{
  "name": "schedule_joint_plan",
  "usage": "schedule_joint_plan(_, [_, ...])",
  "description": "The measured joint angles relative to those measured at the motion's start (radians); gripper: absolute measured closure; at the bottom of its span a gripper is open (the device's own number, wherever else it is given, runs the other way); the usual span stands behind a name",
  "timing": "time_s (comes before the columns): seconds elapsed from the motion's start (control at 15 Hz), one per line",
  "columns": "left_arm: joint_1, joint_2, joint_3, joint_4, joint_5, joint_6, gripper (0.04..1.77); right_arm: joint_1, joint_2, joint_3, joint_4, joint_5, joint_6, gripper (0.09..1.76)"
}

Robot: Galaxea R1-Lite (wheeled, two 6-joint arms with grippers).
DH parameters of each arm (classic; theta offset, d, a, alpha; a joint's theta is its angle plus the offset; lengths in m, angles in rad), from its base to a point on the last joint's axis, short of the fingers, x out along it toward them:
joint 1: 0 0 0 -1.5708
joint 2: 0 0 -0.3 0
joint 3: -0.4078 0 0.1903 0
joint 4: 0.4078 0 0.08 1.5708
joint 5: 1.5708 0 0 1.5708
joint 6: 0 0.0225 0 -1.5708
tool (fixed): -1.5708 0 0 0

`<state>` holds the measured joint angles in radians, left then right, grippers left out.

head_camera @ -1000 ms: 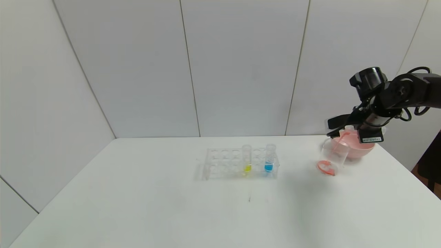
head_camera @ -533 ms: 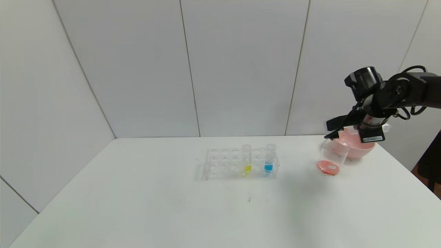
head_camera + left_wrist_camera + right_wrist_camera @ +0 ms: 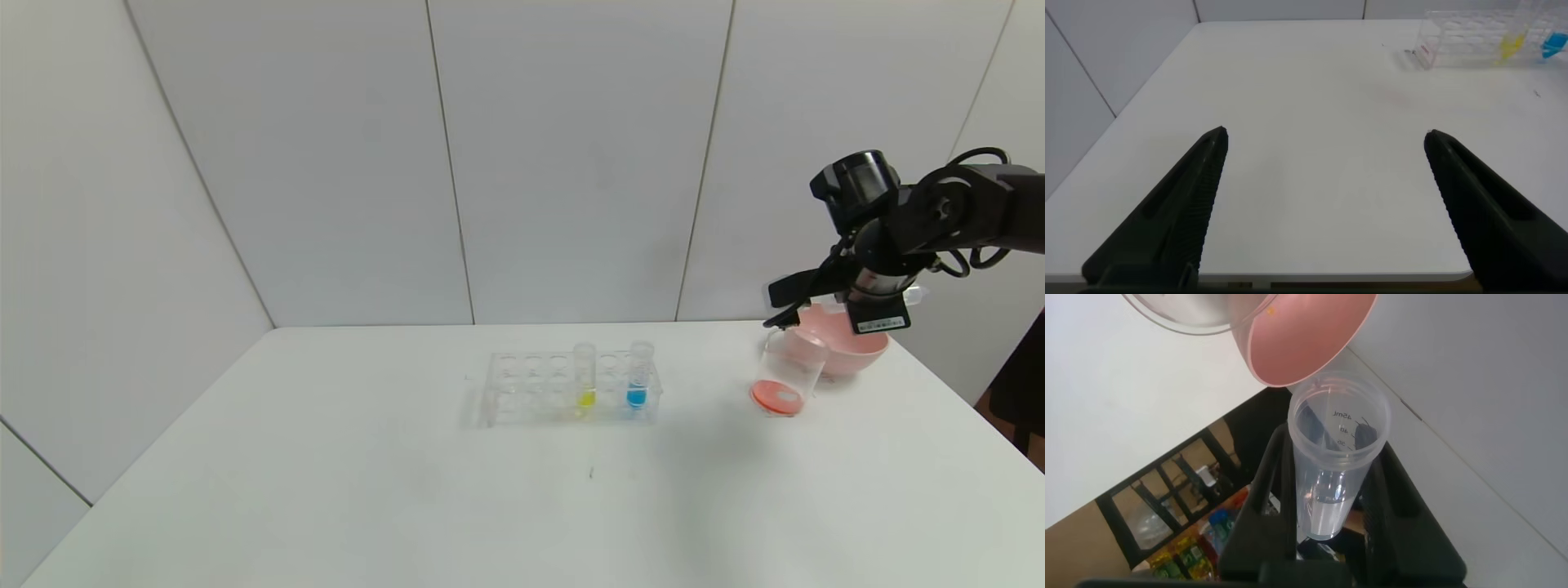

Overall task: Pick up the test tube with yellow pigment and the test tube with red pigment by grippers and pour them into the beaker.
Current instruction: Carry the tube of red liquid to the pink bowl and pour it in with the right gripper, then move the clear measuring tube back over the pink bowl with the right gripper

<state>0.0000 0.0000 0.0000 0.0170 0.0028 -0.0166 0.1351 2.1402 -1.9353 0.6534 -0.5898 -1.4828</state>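
My right gripper [image 3: 790, 314] hangs above the far right of the table, its two black fingers closed around a clear plastic test tube [image 3: 1333, 469] — the one that carried the red pigment. The tube is tipped over the small clear beaker [image 3: 788, 376], and the wrist camera shows it looking drained, with only a clear film at its base. A red-orange pool lies in the bottom of the beaker, so I judge the red pour done or all but done.

The test tube with yellow pigment [image 3: 585, 377] stands upright in the clear plastic rack [image 3: 563, 389] at the table's middle, beside a tube of blue liquid [image 3: 638, 376]. Picking it up and pouring it is what remains.

My left gripper [image 3: 1323, 204] is parked low at the near left edge of the table, fingers spread wide and holding nothing.

A pink bowl [image 3: 849, 347] sits just behind the beaker. The white tabletop [image 3: 326, 457] is matte — plain pale wall panels [image 3: 571, 163] enclose it behind and to the left.
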Motion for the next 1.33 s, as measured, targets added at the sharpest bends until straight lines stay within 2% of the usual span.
schedule_joint_plan(0.13, [0.000, 0.000, 0.000, 0.000, 0.000, 0.000, 0.09, 0.007, -0.004, 0.001, 0.007, -0.034, 0.001, 1.33])
schedule_joint_plan(0.53, [0.000, 0.000, 0.000, 0.000, 0.000, 0.000, 0.09, 0.013, -0.018, 0.007, 0.010, -0.039, 0.002, 1.33])
schedule_joint_plan(0.8, [0.000, 0.000, 0.000, 0.000, 0.000, 0.000, 0.09, 0.011, -0.031, 0.010, 0.016, 0.007, 0.005, 1.33])
schedule_joint_plan(1.0, [0.000, 0.000, 0.000, 0.000, 0.000, 0.000, 0.09, -0.009, -0.044, 0.004, 0.009, 0.116, 0.010, 1.33])
schedule_joint_plan(1.33, [0.000, 0.000, 0.000, 0.000, 0.000, 0.000, 0.09, -0.105, -0.090, 0.003, 0.020, 0.552, 0.103, 1.33])
